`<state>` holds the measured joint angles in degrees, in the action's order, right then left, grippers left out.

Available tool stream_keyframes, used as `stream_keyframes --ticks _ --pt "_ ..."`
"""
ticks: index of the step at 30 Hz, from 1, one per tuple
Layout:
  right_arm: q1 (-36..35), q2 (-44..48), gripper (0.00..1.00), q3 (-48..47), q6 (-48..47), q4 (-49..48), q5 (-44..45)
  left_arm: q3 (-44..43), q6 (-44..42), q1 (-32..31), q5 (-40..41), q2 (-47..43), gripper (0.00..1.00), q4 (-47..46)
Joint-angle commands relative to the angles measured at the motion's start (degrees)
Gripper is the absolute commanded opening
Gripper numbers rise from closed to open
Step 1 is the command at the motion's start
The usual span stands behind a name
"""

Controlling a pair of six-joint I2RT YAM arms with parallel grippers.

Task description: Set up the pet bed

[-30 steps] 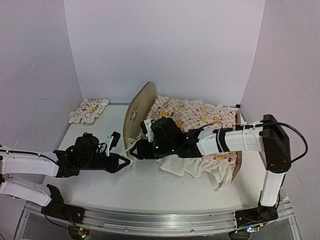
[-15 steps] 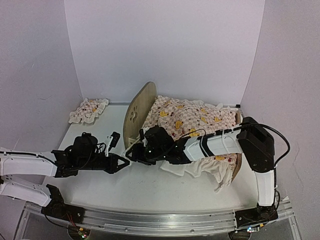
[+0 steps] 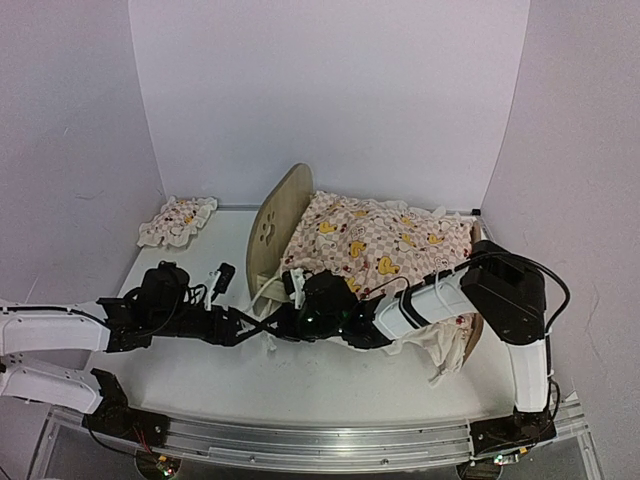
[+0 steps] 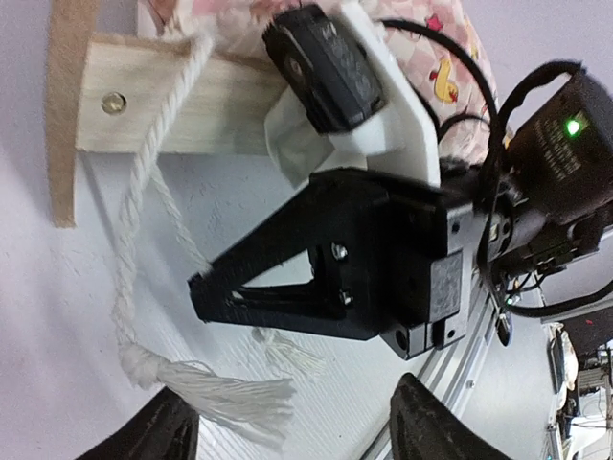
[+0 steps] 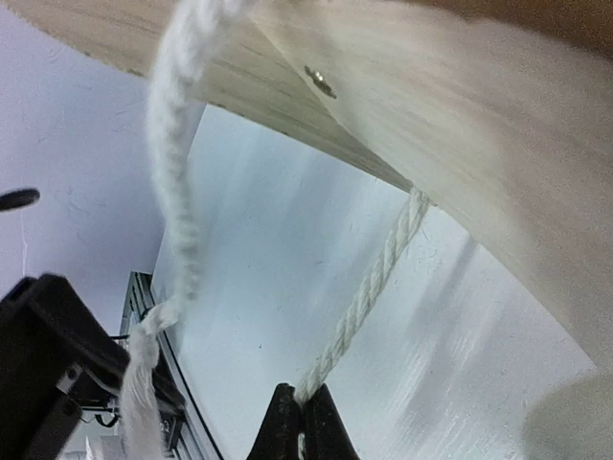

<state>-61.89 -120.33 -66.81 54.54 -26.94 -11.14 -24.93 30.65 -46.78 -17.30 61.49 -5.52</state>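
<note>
Pet bed (image 3: pixel 278 215): sits centre of the tabletop (image 3: pixel 300 385), under a pink checkered cover (image 3: pixel 390 235).
- Long axis: runs from the headboard at centre-left to the foot end at lower right of the overhead view.
- Headboard: upright, paw cutout facing frame left.

Edges / clearance:
- Rear: bed lies near the back wall; foot end near the right wall.
- Bare tabletop along the frame bottom, and to the left btwn headboard and pillow (image 3: pixel 178 220) at upper left.
- Both arms meet low in front of the headboard corner, claws just beside each other.

Right claw (image 5: pixel 298 412): fingers pinched together on a white rope (image 5: pixel 369 287) that runs up to the wooden side rail (image 4: pixel 192 110).

Left claw (image 4: pixel 292 402): fingers spread apart, nothing btwn them. The rope's knotted, frayed end (image 4: pixel 225 393) hangs in the air near one finger; contact can't be told.
</note>
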Motion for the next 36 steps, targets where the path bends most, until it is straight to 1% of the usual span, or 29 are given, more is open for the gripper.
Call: stream_keyframes --ticks 1,2,3,6,8,9,11,12,14,15,16,17,18,19,21,24,28,30,36 --pt "-0.1 1.8 0.00 1.2 -10.2 -6.7 -5.6 0.3 3.4 6.0 -6.0 -5.5 0.82 -0.9" --pt "-0.1 1.7 0.00 1.4 -11.1 -6.9 -5.8 0.8 4.2 7.4 -6.0 -6.2 0.86 -0.4" --pt "-0.1 1.7 0.00 1.4 -11.7 -7.4 -6.5 1.4 5.3 8.5 -5.9 -7.1 0.88 -0.3" --pt "-0.1 1.9 0.00 1.3 -12.3 -7.6 -7.3 5.0 9.9 12.1 -4.4 -8.8 0.87 -2.7" --pt "-0.1 2.4 0.00 1.9 -13.0 -7.4 -7.3 6.8 12.0 14.4 -4.0 -8.3 0.74 -4.5" --pt "-0.1 2.8 0.00 2.3 -13.7 -7.4 -7.3 7.5 12.9 15.2 -4.0 -7.8 0.70 -5.7" --pt "-0.1 3.5 0.00 3.1 -15.6 -7.0 -7.2 8.6 13.1 15.8 -3.0 -6.6 0.67 -8.7" --pt "0.0 3.8 0.00 3.3 -16.4 -6.5 -6.7 8.6 12.6 15.9 -2.1 -5.7 0.63 -9.8" --pt "0.0 4.2 0.00 3.6 -17.3 -5.9 -6.7 7.6 11.5 16.7 -1.8 -3.0 0.53 -10.1" --pt "-0.1 4.2 0.00 3.3 -17.5 -5.9 -7.4 7.1 10.7 16.8 -2.5 -2.2 0.52 -10.5" --pt "-0.1 4.1 0.00 2.9 -17.8 -5.7 -8.6 7.3 9.9 16.8 -5.0 -1.3 0.55 -12.7" --pt "-0.1 3.9 0.00 2.7 -18.2 -5.7 -9.4 8.3 9.8 16.8 -9.5 0.0 0.59 -18.7" --pt "-0.1 3.8 0.00 2.7 -18.8 -6.3 -10.5 9.0 11.0 16.8 -14.3 1.8 0.64 -22.2" --pt "-0.3 3.7 0.00 2.7 -19.5 -6.8 -11.0 9.3 13.1 16.8 -18.6 4.4 0.66 -27.9" --pt "-0.6 3.5 0.00 2.6 -21.3 -7.1 -11.0 9.2 17.2 16.7 -23.3 9.6 0.65 -32.5" --pt "-0.8 3.1 0.00 2.5 -23.2 -7.2 -10.3 10.7 23.0 16.4 -24.4 15.4 0.59 -42.2" --pt "-1.3 3.6 0.02 2.8 -25.8 -7.7 -9.4 9.5 25.9 14.8 -24.8 21.5 0.54 -47.1" --pt "-2.0 3.8 0.02 2.7 -27.5 -7.3 -8.5 9.3 27.5 13.6 -25.0 23.7 0.53 -51.5" --pt "-3.2 3.7 0.03 2.4 -30.0 -6.5 -7.0 5.9 28.3 10.2 -24.3 29.9 0.48 -53.8"
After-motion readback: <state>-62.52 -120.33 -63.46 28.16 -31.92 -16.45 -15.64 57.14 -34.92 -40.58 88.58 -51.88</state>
